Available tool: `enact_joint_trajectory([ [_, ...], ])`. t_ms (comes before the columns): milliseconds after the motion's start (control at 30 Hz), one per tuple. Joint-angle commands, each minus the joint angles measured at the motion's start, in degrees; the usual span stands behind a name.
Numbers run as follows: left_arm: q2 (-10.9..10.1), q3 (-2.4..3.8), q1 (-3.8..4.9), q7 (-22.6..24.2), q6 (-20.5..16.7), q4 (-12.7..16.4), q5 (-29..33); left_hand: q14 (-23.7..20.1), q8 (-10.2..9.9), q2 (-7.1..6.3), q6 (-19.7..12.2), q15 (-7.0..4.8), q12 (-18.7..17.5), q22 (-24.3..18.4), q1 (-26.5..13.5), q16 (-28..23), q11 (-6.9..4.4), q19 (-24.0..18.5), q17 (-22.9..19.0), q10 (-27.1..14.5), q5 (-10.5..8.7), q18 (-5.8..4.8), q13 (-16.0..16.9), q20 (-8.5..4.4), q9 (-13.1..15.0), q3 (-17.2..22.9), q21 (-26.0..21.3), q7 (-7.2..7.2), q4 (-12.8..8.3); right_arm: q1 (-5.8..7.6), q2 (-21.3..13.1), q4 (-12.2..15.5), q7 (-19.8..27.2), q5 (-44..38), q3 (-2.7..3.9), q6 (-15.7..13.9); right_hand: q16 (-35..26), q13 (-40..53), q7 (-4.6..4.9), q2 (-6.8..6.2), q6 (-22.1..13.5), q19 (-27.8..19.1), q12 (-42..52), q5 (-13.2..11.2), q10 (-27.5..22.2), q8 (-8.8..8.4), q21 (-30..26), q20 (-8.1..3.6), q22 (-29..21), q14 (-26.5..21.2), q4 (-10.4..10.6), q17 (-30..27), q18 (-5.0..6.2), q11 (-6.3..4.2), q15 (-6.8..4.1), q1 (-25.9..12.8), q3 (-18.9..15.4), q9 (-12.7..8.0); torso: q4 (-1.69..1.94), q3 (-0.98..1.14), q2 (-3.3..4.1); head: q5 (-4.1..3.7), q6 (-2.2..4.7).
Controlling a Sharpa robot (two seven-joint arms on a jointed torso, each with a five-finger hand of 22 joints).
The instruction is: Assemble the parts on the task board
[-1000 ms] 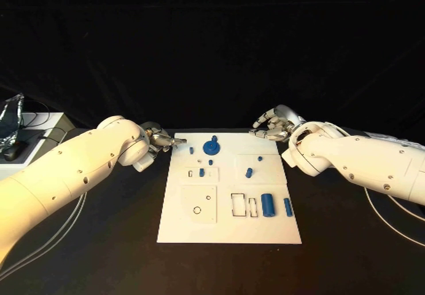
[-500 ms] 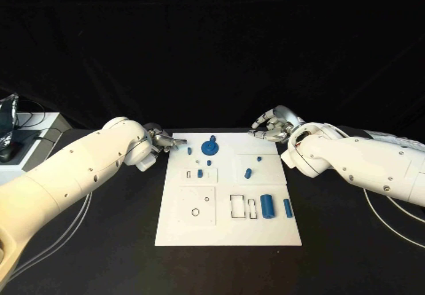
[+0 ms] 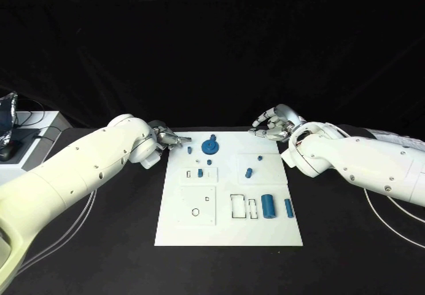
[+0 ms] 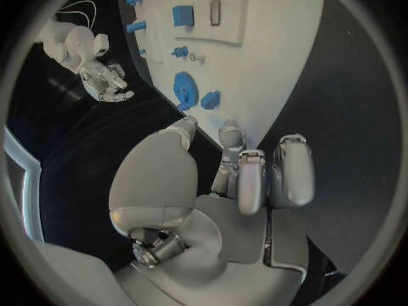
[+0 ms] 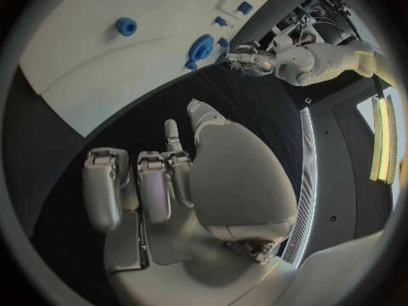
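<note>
Task board (image 3: 228,227) sits mid-frame on the black desk (image 3: 354,246). Left hand (image 3: 168,140) hovers at the board's upper-left corner, fingers apart, holding nothing, tips close to a small blue part (image 3: 190,149). Right hand (image 3: 272,128) sits off the upper-right corner, above the desk, fingers loosely curled, empty. Parts on board: one blue gear (image 3: 212,147), two blue cylinders lower right (image 3: 268,205) (image 3: 288,207), several small blue pieces mid-board, too small to count reliably. Grey equipment (image 3: 22,132) at left edge of frame.

Bright board (image 3: 228,230), dark surround (wrist views warped).
</note>
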Motion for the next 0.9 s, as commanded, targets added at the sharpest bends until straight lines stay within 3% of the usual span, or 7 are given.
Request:
enact_joint_trajectory([
  [33, 0.2, 0.00, 0.20, 0.8, 1.5, 0.3, 0.0, 5.1, -0.1, 0.12, -0.1, 0.44, 0.3, 0.2, 0.1, 0.1, 0.14, 0.2, 12.9, 0.0, 0.33, 0.25, 0.1, 0.32, -0.1, -0.3, 0.3, 0.17, 0.0, 0.05, 0.1, 0.0, 1.0, -0.3, 0.04, -0.4, -0.4, 11.2, 0.16, -0.10, -0.4, 3.1, -0.2, 0.3, 2.3, 0.23, -0.3, -0.11, 11.6, 4.7, -0.1, 9.7, 0.30, -0.14, -0.16, -0.5, 0.3, 0.1, -0.02, 0.05, -0.03, -0.01, -0.06],
  [900, 0.7, -0.68, 0.39, 0.2, 5.6, 0.5, -0.4, 5.4, 0.4, 0.54, 1.4, 0.17, 1.8, 1.2, 2.6, 0.5, -0.26, 0.8, 13.5, 0.7, 0.25, 0.07, 1.0, 0.29, -0.6, -0.2, 0.7, -0.32, -0.2, 0.07, 0.5, -0.2, 0.9, -0.3, 0.04, -0.2, -0.4, 11.3, 0.16, -0.14, -0.4, 3.1, -0.2, 0.3, 2.3, 0.25, -0.3, -0.12, 11.6, 4.7, -0.1, 9.7, 0.29, -0.15, -0.16, -0.5, 0.4, 0.2, 0.02, 0.03, 0.13, 0.00, -0.21],
])
